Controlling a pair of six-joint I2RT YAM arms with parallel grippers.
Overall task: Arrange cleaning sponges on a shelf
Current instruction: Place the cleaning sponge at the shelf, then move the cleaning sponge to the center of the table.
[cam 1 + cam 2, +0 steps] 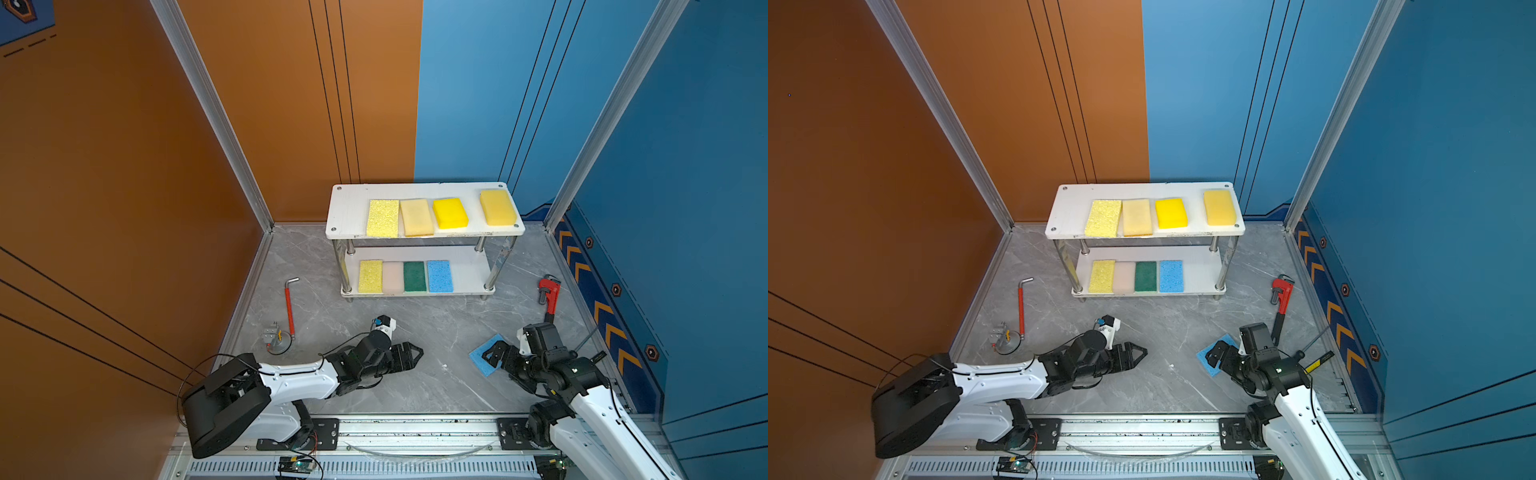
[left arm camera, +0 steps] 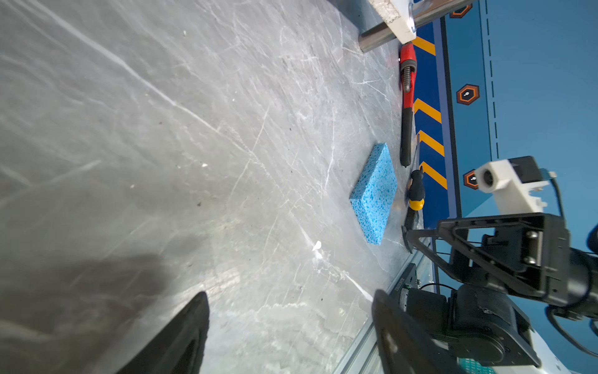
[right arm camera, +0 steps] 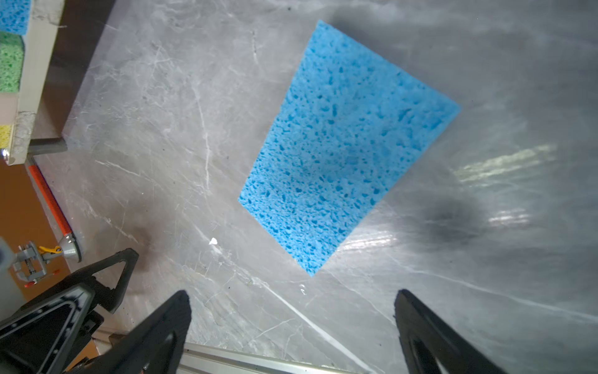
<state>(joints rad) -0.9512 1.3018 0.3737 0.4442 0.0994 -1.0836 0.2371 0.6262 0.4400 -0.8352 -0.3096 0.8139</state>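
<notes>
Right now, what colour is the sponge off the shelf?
Blue porous sponge; clearest in right wrist view.

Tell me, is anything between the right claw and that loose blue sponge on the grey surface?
Nothing visible. The open right gripper faces the blue sponge, with only bare grey surface between them. The red wrench lies off to the side.

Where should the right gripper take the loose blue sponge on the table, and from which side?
Come straight down and pinch the blue sponge across its two long edges at mid-length. It lies flat and thin, turned diagonally, so the open right gripper likely needs rotating to square up.
</notes>
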